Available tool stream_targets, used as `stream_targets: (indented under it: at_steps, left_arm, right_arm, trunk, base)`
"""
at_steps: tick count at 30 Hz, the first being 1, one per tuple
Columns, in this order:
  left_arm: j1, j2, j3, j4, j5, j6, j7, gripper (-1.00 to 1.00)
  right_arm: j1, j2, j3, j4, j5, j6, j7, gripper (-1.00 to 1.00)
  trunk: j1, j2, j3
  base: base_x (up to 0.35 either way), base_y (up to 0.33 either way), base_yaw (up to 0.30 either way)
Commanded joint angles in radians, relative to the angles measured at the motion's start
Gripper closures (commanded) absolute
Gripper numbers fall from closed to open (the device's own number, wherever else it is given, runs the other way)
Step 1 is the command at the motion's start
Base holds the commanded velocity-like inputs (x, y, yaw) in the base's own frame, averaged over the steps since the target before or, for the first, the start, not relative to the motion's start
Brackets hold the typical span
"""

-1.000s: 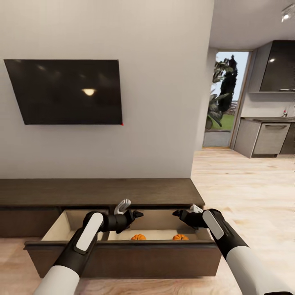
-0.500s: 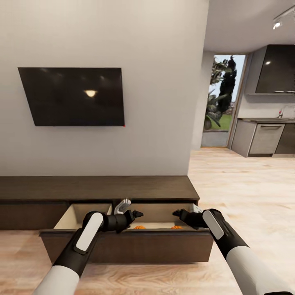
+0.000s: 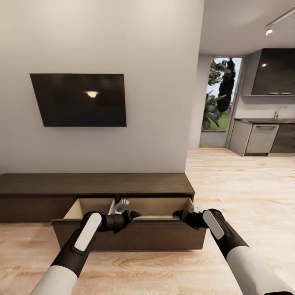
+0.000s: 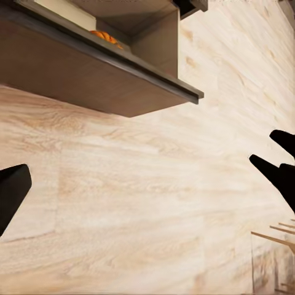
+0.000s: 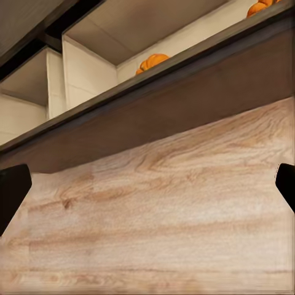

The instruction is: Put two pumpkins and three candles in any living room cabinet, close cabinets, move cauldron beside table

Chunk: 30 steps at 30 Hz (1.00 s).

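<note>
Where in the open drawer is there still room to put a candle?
The drawer holds two pumpkins at its right end. The pale floor between them looks bare, and the compartment past the divider looks empty as far as shown. Both grippers crowd the front edge.

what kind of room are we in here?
Looks like a home living room, open to a kitchen. Signs: a wall-mounted TV, a long low cabinet beneath it with a drawer pulled out, and kitchen counters past the wood floor on the right.
</note>
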Motion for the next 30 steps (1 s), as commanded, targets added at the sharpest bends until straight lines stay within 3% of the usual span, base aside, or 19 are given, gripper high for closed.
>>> stream_targets:
  at_steps: [1,7,10,15,17,23,27,30]
  left_arm:
    - [-0.001,0.003,0.000,-0.001,0.011,0.002,0.010,-1.00]
    - [0.000,0.045,-0.003,0.008,-0.007,-0.022,0.013,-1.00]
    - [0.003,0.058,-0.012,0.013,-0.097,-0.092,0.014,-1.00]
    - [0.006,0.041,-0.018,0.081,-0.257,-0.186,0.013,-1.00]
    - [0.007,0.034,-0.019,0.124,-0.280,-0.236,0.011,-1.00]
    - [0.008,0.033,-0.028,0.172,-0.297,-0.322,0.007,-1.00]
    - [0.010,0.039,-0.083,0.181,-0.336,-0.383,0.005,-1.00]
    - [0.011,0.039,-0.101,0.218,-0.364,-0.438,0.000,-1.00]
  right_arm:
    - [-0.001,-0.001,0.005,-0.001,-0.009,0.002,-0.007,-1.00]
    - [-0.001,-0.002,0.008,-0.001,0.003,-0.040,-0.006,-1.00]
    - [-0.001,-0.002,0.010,-0.002,0.005,-0.090,-0.006,-1.00]
    - [-0.001,-0.002,0.013,-0.003,0.007,-0.160,-0.006,-1.00]
    - [-0.001,-0.002,0.014,0.001,0.009,-0.166,-0.008,-1.00]
    - [0.005,-0.003,0.014,0.000,0.017,-0.176,-0.009,-1.00]
    - [0.005,-0.002,0.018,-0.001,0.020,-0.204,-0.011,-1.00]
    - [0.006,-0.003,0.038,0.000,0.038,-0.211,-0.015,-1.00]
  trunk:
    - [0.000,-0.001,-0.001]
    - [0.000,-0.001,-0.001]
    - [0.000,-0.001,-0.001]
    - [0.000,-0.001,-0.001]
    - [0.000,-0.001,-0.001]
    - [0.000,-0.001,-0.001]
    - [0.000,-0.001,-0.001]
    - [0.000,-0.001,-0.001]
  base:
    - [-0.148,0.000,0.000]
    - [-0.078,0.000,0.000]
    - [-0.013,0.000,0.000]
    - [-0.003,0.000,0.000]
    - [0.000,0.000,0.000]
    - [0.000,0.000,0.000]
    - [0.000,0.000,0.000]
    - [0.000,0.000,0.000]
